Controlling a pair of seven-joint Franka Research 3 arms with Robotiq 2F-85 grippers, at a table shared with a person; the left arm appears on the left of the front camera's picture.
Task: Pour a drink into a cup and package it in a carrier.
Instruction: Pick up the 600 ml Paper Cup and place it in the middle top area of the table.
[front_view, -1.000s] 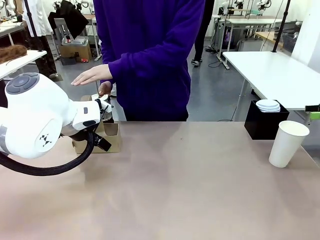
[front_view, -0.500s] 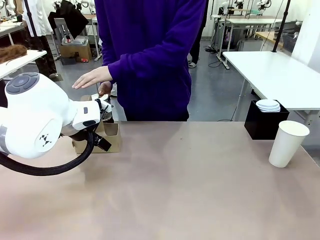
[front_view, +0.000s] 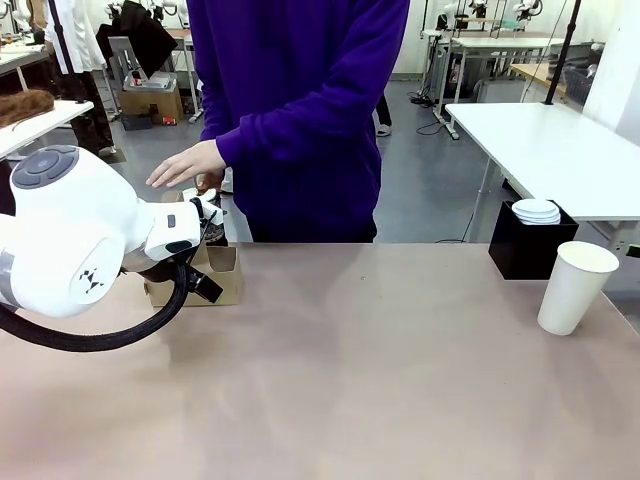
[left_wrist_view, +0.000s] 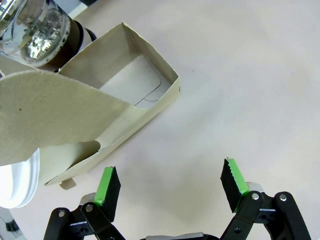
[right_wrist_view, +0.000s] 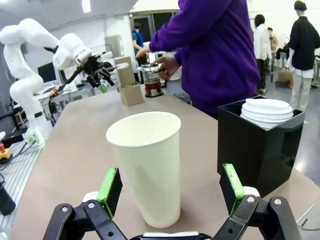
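the tall white tapered paper cup (front_view: 575, 287) is standing upright near the right end of the beige counter (front_view: 380, 370), just in front of a black open-topped box (front_view: 522, 250) that is holding a stack of white lids (front_view: 537, 210). in the right wrist view the right pincer (right_wrist_view: 170, 190) is facing that cup. its green pads (right_wrist_view: 111, 187) are spread wide apart, one showing at each side of the cup's lower half with a gap on both sides, gripping nothing.

well apart from the cup, at the far left of the counter, the small brown cardboard carrier (front_view: 225, 277) is sitting with its upright handle panel (left_wrist_view: 50, 115) rising from the middle. the white left arm (front_view: 80, 235) is reaching across in front of it. the left pincer (left_wrist_view: 170, 182) is hanging over bare counter just beside the carrier's wall, its fingers standing open and holding nothing. the carrier slot (left_wrist_view: 132, 85) nearest that pincer is lying empty. a white lidded cup (left_wrist_view: 15, 182) is showing past the handle panel; whether it is sitting in a slot cannot be told.

a person in a purple sweater (front_view: 300, 110) is standing at the far side. one hand (right_wrist_view: 170, 65) is resting at the handle of a clear glass carafe with a dark band (right_wrist_view: 151, 80), which is standing just beside the carrier. the amber-brown liquid (right_wrist_view: 152, 90) is filling the carafe's lower part. the other hand (front_view: 185, 163) is hovering flat above the carafe.
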